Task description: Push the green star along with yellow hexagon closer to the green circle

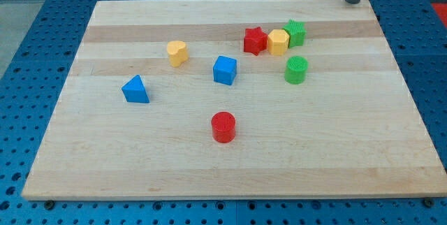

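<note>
Dark grey, my tip [353, 1] sits at the upper right of the frame, at the far edge of the wooden counter [209, 162], well apart from every block; there is no gripper on this arm, only the rod, so nothing is held. Nearest to it, down and to the view's left, the green star [295, 32] touches the yellow hexagon [278, 42] on its left; the red star [255, 40] sits just beside the hexagon, further left. The green circle [296, 70] stands just below this row, near the green star yet apart from it. Toward the centre lies a blue cube [225, 70]; upper left of it, a yellow block [177, 53], its shape unclear; further left a blue triangle [135, 89]; a red cylinder [223, 127] stands lower centre.
</note>
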Robot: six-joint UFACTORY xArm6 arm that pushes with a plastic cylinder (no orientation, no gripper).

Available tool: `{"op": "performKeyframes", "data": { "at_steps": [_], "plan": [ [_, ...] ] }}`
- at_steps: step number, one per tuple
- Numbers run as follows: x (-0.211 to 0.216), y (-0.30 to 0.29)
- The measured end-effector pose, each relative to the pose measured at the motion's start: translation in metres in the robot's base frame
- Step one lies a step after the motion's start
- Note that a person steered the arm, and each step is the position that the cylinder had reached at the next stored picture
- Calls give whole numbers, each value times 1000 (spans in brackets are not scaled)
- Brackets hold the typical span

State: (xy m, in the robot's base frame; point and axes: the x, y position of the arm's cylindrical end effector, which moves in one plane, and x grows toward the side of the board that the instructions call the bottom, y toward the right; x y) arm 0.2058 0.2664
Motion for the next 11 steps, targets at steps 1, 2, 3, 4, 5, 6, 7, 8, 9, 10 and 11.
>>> {"op": "performKeyframes", "data": {
  "at_steps": [1, 2, 3, 4, 5, 6, 7, 8, 9, 10, 11],
  "plan": [
    [6, -12],
    [17, -31],
    [29, -34],
    [32, -36],
    [45, -69],
    [61, -116],
    [71, -139],
    [74, -141],
    [81, -140],
    [101, -147],
    [108, -156]
  ]
}}
